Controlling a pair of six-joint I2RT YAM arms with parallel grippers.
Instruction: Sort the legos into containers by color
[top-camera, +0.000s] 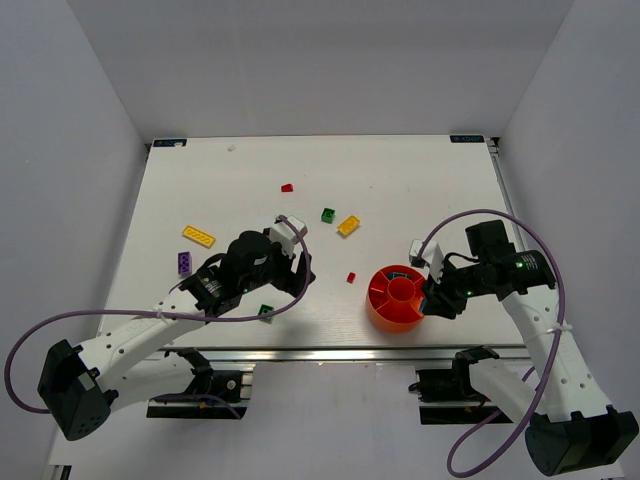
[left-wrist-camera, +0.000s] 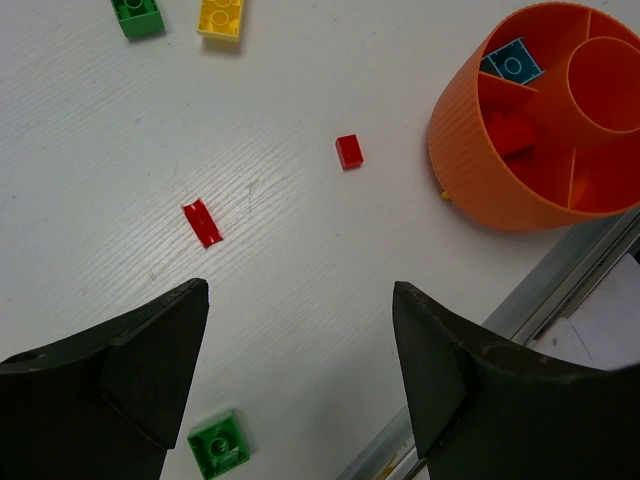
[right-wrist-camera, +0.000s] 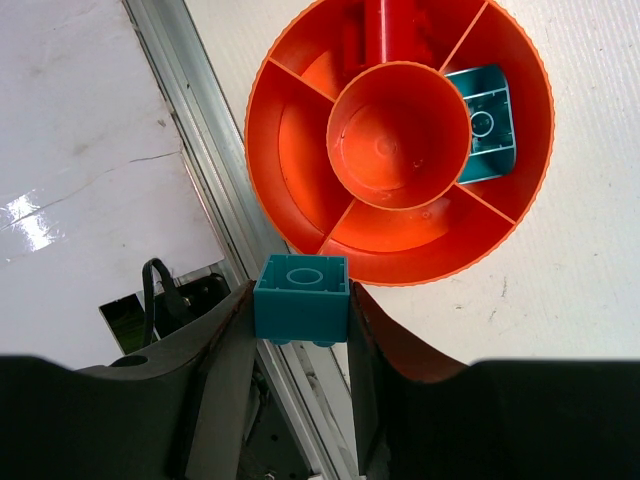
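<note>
The round orange-red tray (top-camera: 380, 312) stands near the front edge, right of centre. It holds a cyan plate (right-wrist-camera: 485, 122) in one wedge and a red brick (left-wrist-camera: 510, 130) in another. My right gripper (right-wrist-camera: 300, 312) is shut on a cyan brick (right-wrist-camera: 301, 298), held above the table edge just beside the tray's rim (right-wrist-camera: 252, 130). My left gripper (left-wrist-camera: 300, 300) is open and empty, above bare table. A green brick (left-wrist-camera: 219, 445), a red plate (left-wrist-camera: 202, 222) and a small red brick (left-wrist-camera: 349, 151) lie near it.
Farther back lie a green brick (top-camera: 328, 214), a yellow brick (top-camera: 349, 225) and a red brick (top-camera: 287, 187). A yellow plate (top-camera: 199, 236) and a purple brick (top-camera: 185, 263) lie at the left. The table's metal front rail (left-wrist-camera: 560, 270) runs close in front of the tray.
</note>
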